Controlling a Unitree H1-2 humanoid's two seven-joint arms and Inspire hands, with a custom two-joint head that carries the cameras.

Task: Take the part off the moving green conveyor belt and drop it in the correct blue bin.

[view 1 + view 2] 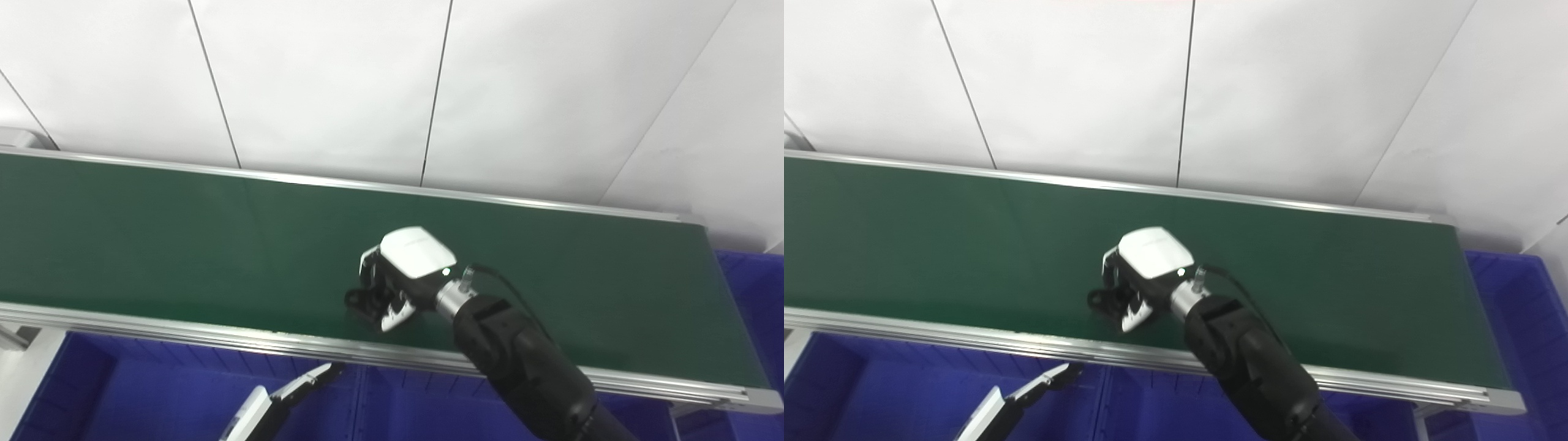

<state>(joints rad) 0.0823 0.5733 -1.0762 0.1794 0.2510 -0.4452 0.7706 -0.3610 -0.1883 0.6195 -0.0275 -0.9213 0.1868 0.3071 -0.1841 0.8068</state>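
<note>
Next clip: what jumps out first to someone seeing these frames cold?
The right hand, white-backed on a black forearm, sits over the near middle of the green conveyor belt, its fingers curled down around something small and dark that cannot be identified. Below the belt's near rail, the left hand waits low over the blue bins. Another blue bin stands past the belt's right end.

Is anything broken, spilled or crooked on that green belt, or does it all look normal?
Nothing stands out. The green belt looks clean and whole, its rails straight. The right hand is down on the belt with fingers curled around a small dark part. The left hand waits low over the blue bins.
</note>
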